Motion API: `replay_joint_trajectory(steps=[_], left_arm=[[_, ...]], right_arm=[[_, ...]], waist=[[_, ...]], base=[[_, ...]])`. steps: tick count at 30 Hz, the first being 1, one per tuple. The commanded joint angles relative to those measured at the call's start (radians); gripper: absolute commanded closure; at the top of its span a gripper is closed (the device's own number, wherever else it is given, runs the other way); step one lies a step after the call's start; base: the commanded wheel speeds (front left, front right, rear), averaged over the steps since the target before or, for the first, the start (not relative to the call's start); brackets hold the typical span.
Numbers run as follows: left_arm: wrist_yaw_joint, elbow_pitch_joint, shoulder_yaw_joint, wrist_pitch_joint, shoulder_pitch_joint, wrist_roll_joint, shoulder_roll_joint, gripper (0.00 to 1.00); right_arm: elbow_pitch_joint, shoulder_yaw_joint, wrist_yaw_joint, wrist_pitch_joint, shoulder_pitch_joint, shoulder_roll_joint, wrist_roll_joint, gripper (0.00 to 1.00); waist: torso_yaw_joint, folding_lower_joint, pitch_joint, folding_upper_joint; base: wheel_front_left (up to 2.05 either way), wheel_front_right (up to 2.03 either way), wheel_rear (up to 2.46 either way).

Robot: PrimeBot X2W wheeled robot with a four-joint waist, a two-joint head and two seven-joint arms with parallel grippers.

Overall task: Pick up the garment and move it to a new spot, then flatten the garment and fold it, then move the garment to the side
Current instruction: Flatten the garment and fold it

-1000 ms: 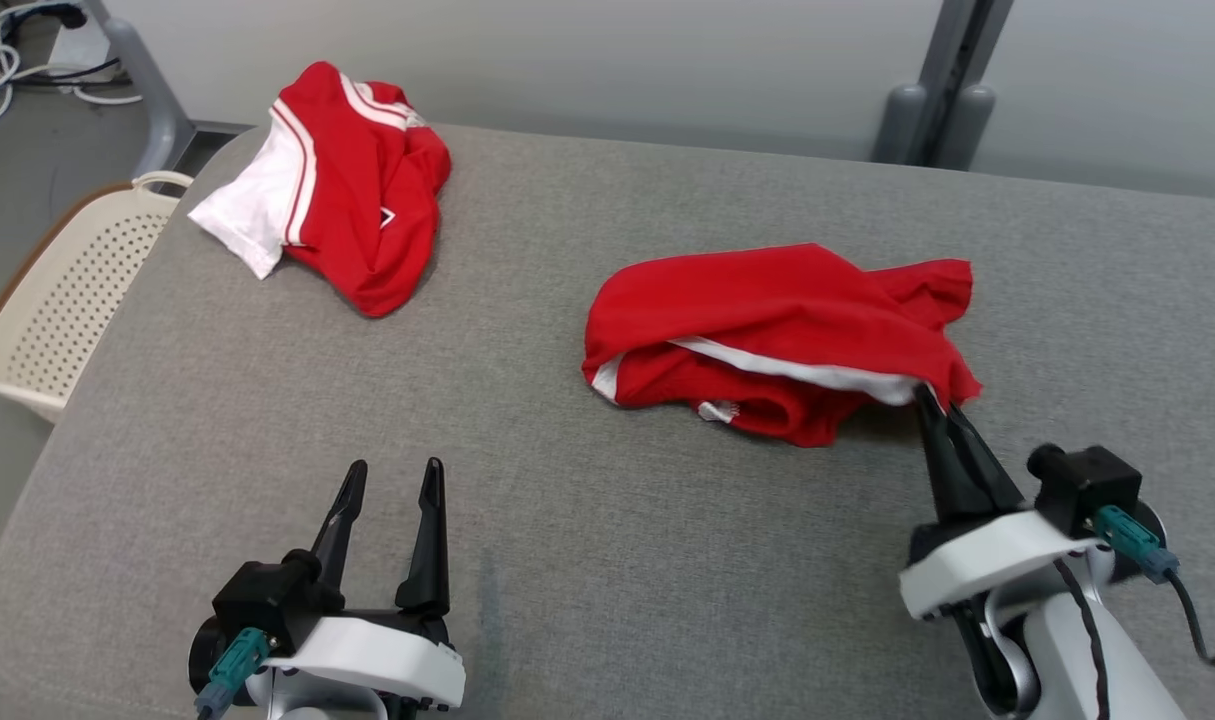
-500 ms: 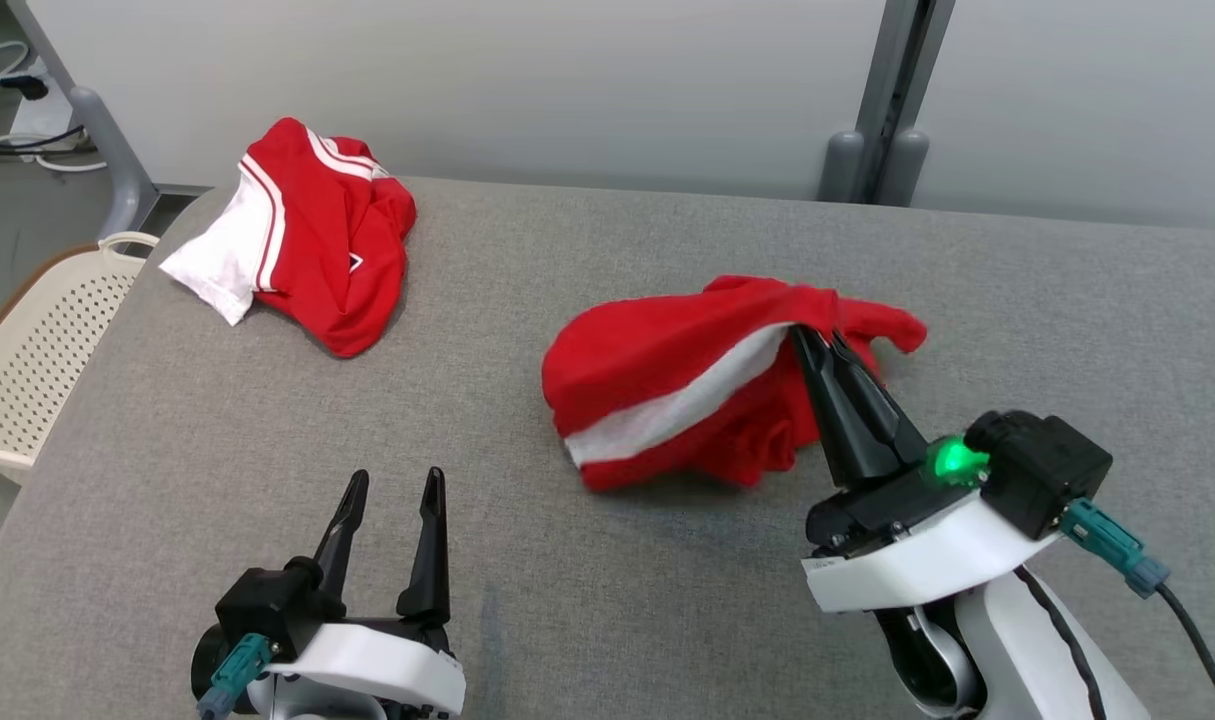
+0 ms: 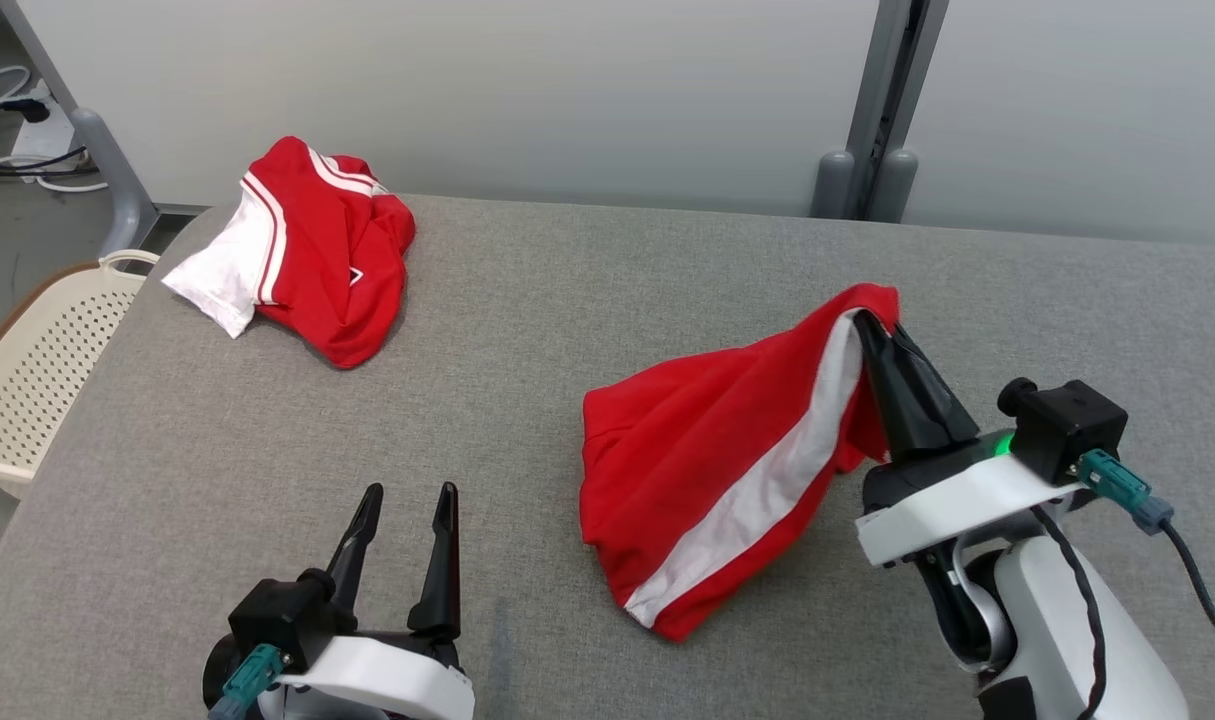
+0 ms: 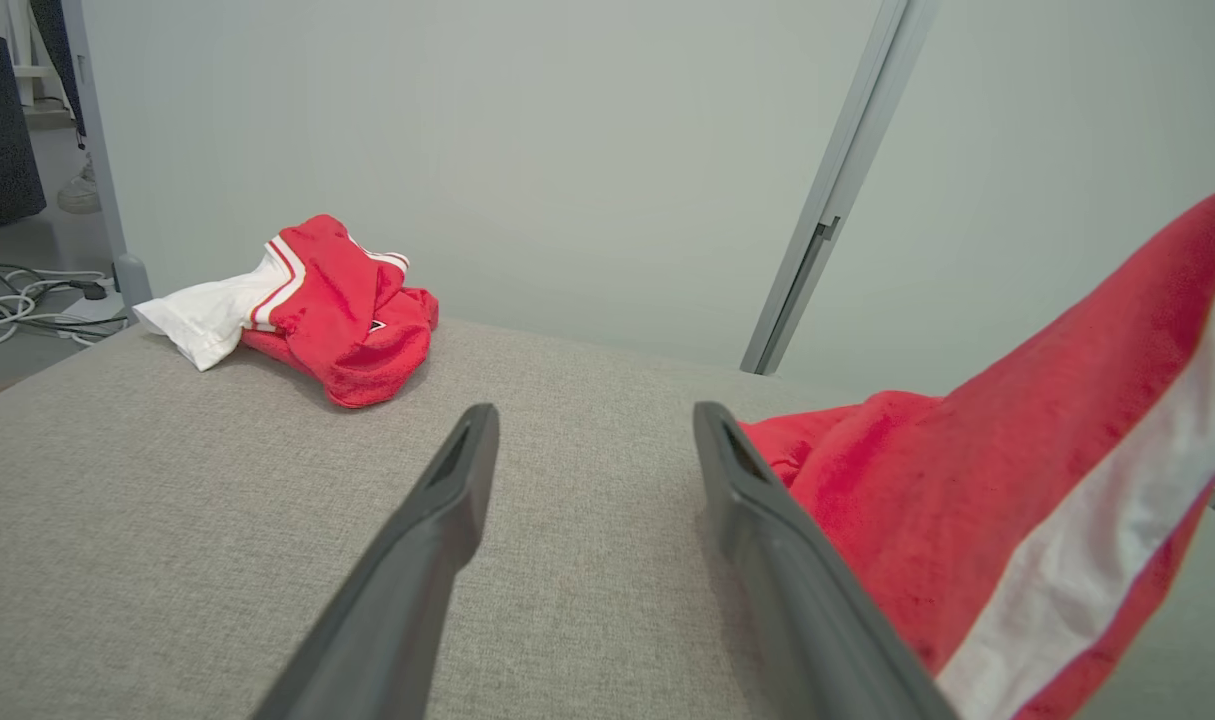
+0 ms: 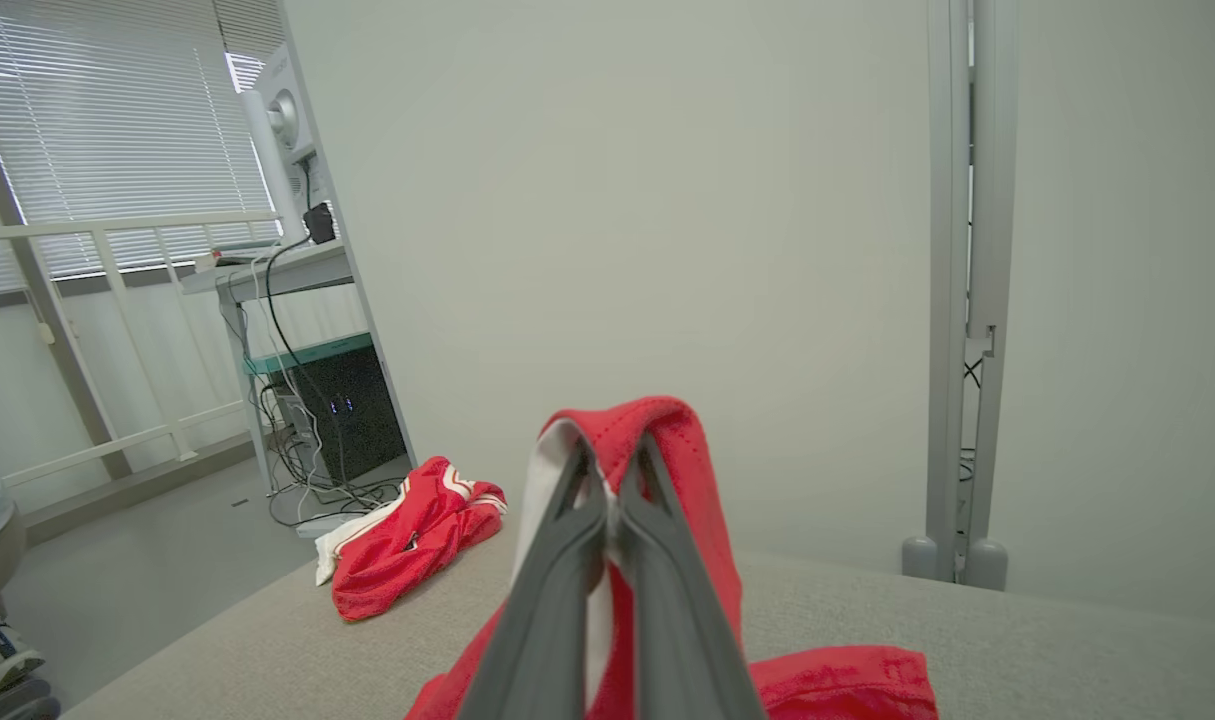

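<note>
A red garment with a white stripe hangs in a slope from my right gripper, which is shut on its upper edge above the grey table. Its lower part still rests on the tabletop. The right wrist view has the cloth draped over the closed fingertips. Low at the near left, my left gripper stands open with nothing between its fingers. The hanging garment fills the right side of the left wrist view, beside the left gripper.
A second red and white garment lies crumpled at the table's far left corner. A cream perforated basket stands on the floor past the left edge. A grey post rises behind the table against the wall.
My right gripper has lifted the garment's edge up off the table, so the cloth now hangs stretched. The head camera shifted. The left gripper stayed put.
</note>
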Motion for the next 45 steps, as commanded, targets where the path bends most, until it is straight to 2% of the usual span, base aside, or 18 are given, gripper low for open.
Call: replay_joint_trajectory(steps=[1, 6, 12, 20, 21, 22, 23, 24, 25, 35, 45], left_arm=[[-0.003, -0.001, 0.001, -0.005, 0.001, -0.002, 0.004, 0.00], [-0.010, 0.000, -0.009, -0.005, -0.010, 0.004, 0.004, 0.00], [-0.012, 0.003, -0.021, -0.005, -0.009, 0.006, 0.004, 0.00], [-0.020, 0.006, -0.046, -0.005, -0.019, 0.004, 0.004, 0.00], [-0.020, 0.005, -0.050, -0.005, -0.021, 0.003, 0.004, 0.00], [-0.020, 0.005, -0.050, -0.005, -0.021, 0.003, 0.004, 0.00], [-0.021, 0.006, -0.054, -0.005, -0.022, 0.002, 0.004, 0.00], [-0.020, 0.006, -0.058, -0.005, -0.022, 0.000, 0.004, 0.00], [-0.019, 0.007, -0.060, -0.005, -0.022, -0.001, 0.004, 0.00], [-0.022, 0.004, -0.059, -0.005, -0.029, 0.005, 0.004, 0.00], [-0.050, 0.023, -0.105, -0.005, -0.033, -0.003, 0.004, 0.00]], right_arm=[[0.032, -0.022, 0.002, 0.002, -0.016, -0.007, -0.020, 1.00], [0.214, -0.156, 0.002, -0.003, -0.040, -0.007, -0.136, 1.00], [0.353, -0.341, 0.002, -0.020, -0.032, -0.038, -0.260, 1.00], [0.451, -0.426, 0.002, -0.025, -0.027, -0.085, -0.328, 1.00], [0.456, -0.435, 0.002, -0.027, -0.028, -0.087, -0.335, 0.93], [0.456, -0.435, 0.002, -0.027, -0.028, -0.087, -0.335, 0.93], [0.460, -0.438, 0.002, -0.028, -0.025, -0.086, -0.346, 0.69], [0.464, -0.437, 0.002, -0.029, -0.020, -0.082, -0.354, 0.26], [0.466, -0.442, 0.002, -0.030, -0.017, -0.079, -0.358, 0.00], [0.423, -0.497, 0.002, -0.031, 0.046, -0.074, -0.374, 0.00], [0.252, -0.492, 0.002, -0.030, 0.123, -0.026, -0.335, 0.00]], waist=[[0.002, 0.0000, 0.006, 0.0000], [0.003, 0.0000, 0.025, 0.0000], [-0.007, 0.0000, 0.044, 0.0000], [-0.027, 0.0000, 0.058, 0.0000], [-0.029, 0.0000, 0.061, 0.0000], [-0.029, 0.0000, 0.061, 0.0000], [-0.032, 0.0000, 0.063, 0.0000], [-0.034, 0.0000, 0.064, 0.0000], [-0.036, 0.0000, 0.066, 0.0000], [-0.055, 0.0000, 0.071, 0.0000], [-0.082, 0.0000, 0.060, 0.0000]], base=[[0.00, 0.00, 0.00], [0.00, 0.00, 0.00], [0.00, 0.00, 0.00], [0.00, 0.00, 0.00], [0.00, 0.00, 0.00], [0.00, 0.00, 0.00], [0.00, 0.00, 0.00], [0.00, 0.00, 0.00], [0.00, 0.00, 0.00], [0.00, 0.00, 0.00], [0.00, 0.00, 0.00]])
